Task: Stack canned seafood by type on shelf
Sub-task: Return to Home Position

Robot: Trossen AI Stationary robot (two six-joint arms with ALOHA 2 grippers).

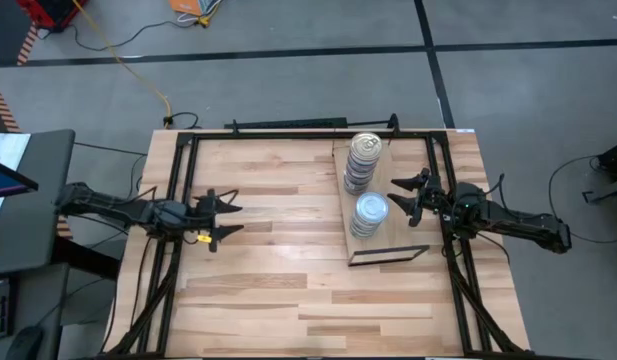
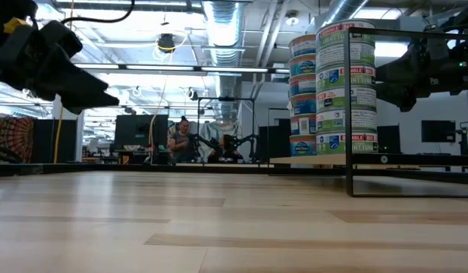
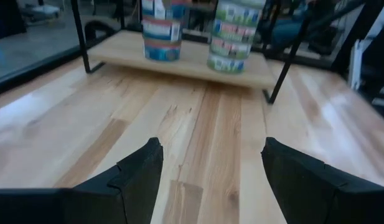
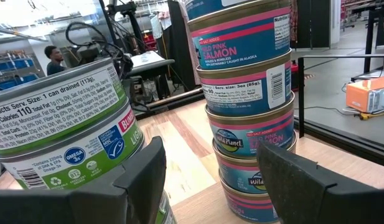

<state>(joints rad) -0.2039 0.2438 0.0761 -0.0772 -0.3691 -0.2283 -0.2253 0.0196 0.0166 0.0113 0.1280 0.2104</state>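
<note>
Two stacks of tins stand on the light-wood shelf [image 1: 386, 160] at the table's right. The far stack [image 1: 364, 150] has a pale gold top and pink-and-blue salmon labels [image 4: 248, 93]. The near stack [image 1: 370, 210] has a silvery top and green-and-white labels [image 4: 67, 143]. Both also show in the low view, salmon [image 2: 303, 91] and green [image 2: 346, 83]. My right gripper [image 1: 400, 200] is open just right of the near stack, above the shelf, and holds nothing. My left gripper [image 1: 228, 217] is open and empty over the table's left part, pointing at the shelf [image 3: 185, 62].
A thin dark-edged strip [image 1: 388, 255] marks the shelf's near end. A black frame [image 1: 288, 135] runs around the tabletop, with bare wood [image 1: 278, 280] between my left gripper and the shelf. In the low view, one person shows far behind the table.
</note>
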